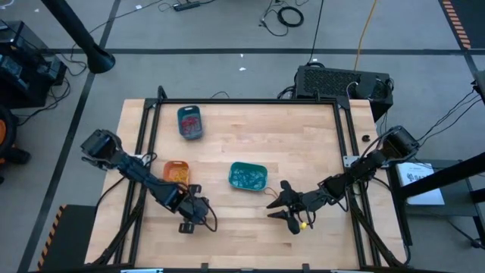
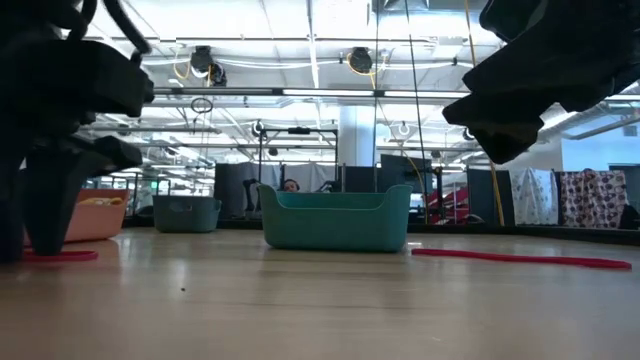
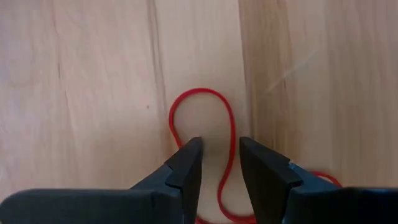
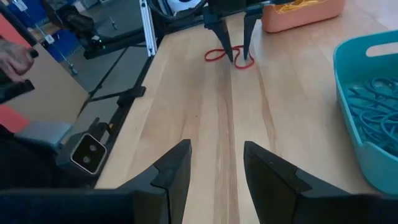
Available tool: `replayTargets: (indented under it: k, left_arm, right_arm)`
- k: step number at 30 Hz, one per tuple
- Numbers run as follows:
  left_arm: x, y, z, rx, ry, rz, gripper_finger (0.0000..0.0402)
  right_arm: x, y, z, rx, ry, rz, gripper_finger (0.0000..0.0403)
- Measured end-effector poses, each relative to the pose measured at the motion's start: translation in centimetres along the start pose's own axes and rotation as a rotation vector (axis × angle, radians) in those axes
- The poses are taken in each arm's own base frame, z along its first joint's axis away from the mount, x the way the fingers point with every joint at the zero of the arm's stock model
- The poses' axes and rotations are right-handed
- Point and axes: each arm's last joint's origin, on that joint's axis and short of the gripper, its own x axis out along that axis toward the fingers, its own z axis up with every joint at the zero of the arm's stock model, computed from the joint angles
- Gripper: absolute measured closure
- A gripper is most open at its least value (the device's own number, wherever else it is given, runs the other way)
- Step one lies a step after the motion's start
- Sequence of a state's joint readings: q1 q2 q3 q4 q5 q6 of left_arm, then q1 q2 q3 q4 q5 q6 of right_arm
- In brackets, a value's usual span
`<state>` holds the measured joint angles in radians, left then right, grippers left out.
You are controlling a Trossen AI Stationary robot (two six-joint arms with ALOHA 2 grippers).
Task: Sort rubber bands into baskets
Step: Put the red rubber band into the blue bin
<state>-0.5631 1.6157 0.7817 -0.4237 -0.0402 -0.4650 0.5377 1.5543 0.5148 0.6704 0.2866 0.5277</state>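
Red rubber band (image 3: pixel 202 118) lies flat on the wooden table (image 1: pixel 250 129), and the left gripper (image 3: pixel 219 163) stands point-down right over it with its fingers apart: one strand of the loop runs through the gap between the tips, while the rounded end of the loop bulges out ahead of them. The band's long axis lies roughly along the line the wrist faces, so a straight squeeze looks enough to catch that strand. This happens near the front edge of the table, just in front of the orange basket (image 1: pixel 176 172), which already holds yellow-orange bands; the blue basket (image 1: pixel 189 122) with red bands in it sits farther back on the same side, so the likely carry is back past the orange one over bare wood. The right gripper (image 1: pixel 284 206) hovers off the wood with its fingers apart and empty, just in front of the teal basket (image 1: pixel 248 176) full of blue-green bands, well apart from the left one. A second red band (image 2: pixel 520 259) lies flat on the table in the low view, under the right arm's side. The left arm is plainly the nearer to its band.
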Motion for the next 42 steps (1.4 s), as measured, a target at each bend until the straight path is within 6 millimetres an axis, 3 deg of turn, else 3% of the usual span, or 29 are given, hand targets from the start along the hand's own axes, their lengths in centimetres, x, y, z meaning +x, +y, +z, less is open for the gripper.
replayTargets:
  k: [8,15,18,25,34,42]
  left_arm:
    - [0.4,-0.9,-0.6,0.046,0.021,0.009,0.0294]
    - [0.3,-2.4,-1.4,0.107,-0.011,0.048,0.0367]
    - [0.3,-2.3,-1.4,0.114,-0.023,0.071,0.0395]
    - [-0.3,-1.5,-0.8,0.217,-0.086,0.217,0.0398]
    - [-5.5,0.7,1.2,0.206,-0.304,0.346,0.0399]
    - [-10.3,6.0,0.7,0.108,-0.309,0.521,0.0400]
  right_arm:
    - [0.2,-0.6,0.4,-0.064,-0.017,-0.020,0.0261]
    - [0.3,-1.1,0.6,-0.088,-0.015,-0.040,0.0261]
    - [0.3,-1.1,0.6,-0.097,-0.016,-0.042,0.0261]
    - [0.3,-1.1,0.6,-0.097,-0.016,-0.041,0.0261]
    - [0.3,-1.1,0.6,-0.097,-0.013,-0.039,0.0261]
    - [0.3,-1.1,0.6,-0.113,-0.011,-0.040,0.0261]
